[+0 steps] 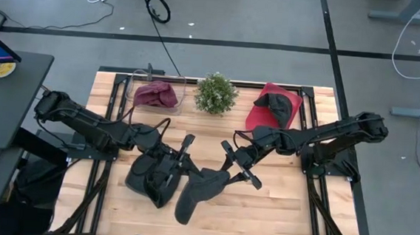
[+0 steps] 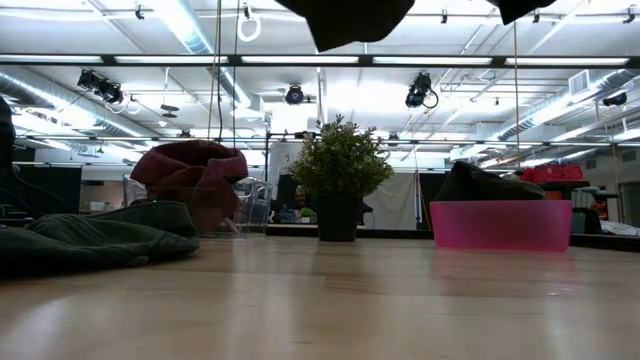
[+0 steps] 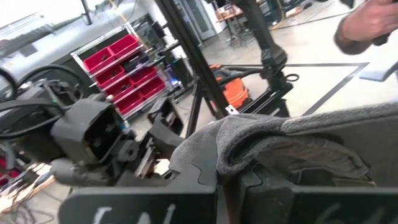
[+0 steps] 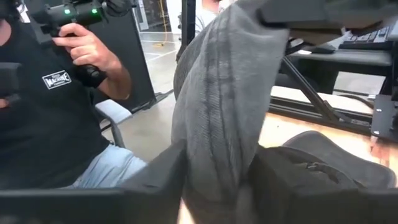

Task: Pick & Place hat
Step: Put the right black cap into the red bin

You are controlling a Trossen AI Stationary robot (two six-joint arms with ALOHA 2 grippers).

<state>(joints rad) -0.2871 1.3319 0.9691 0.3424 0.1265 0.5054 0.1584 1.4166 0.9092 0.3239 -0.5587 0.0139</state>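
Observation:
A dark grey hat (image 1: 196, 190) hangs in the air between my two grippers over the middle of the table; in the low view it shows at the top (image 2: 345, 20), clear of the wood. My left gripper (image 1: 180, 161) is shut on its left side and my right gripper (image 1: 238, 165) is still closing on its right side. A second dark hat (image 1: 149, 178) lies flat on the table under my left gripper, and shows in the low view (image 2: 90, 238). A maroon hat (image 1: 157, 95) sits in a clear container at the far left. My left gripper pinches a folded edge of the grey hat (image 3: 261, 140) between its two fingers, coming level from the table's left. The cloth bunches over the fingers; the hat is lifted clear. My right gripper has a gathered fold of the hat (image 4: 214, 149) between its two parted fingers, coming from the table's right. The ribbed cloth runs up from the fingers toward my left gripper (image 4: 323, 12); the hat is lifted clear.
A potted plant (image 1: 215, 93) stands at the far middle. A pink bin (image 1: 276, 111) at the far right holds another dark hat (image 1: 274, 103). A person with a hand controller (image 4: 81, 50) sits beyond the table's near edge.

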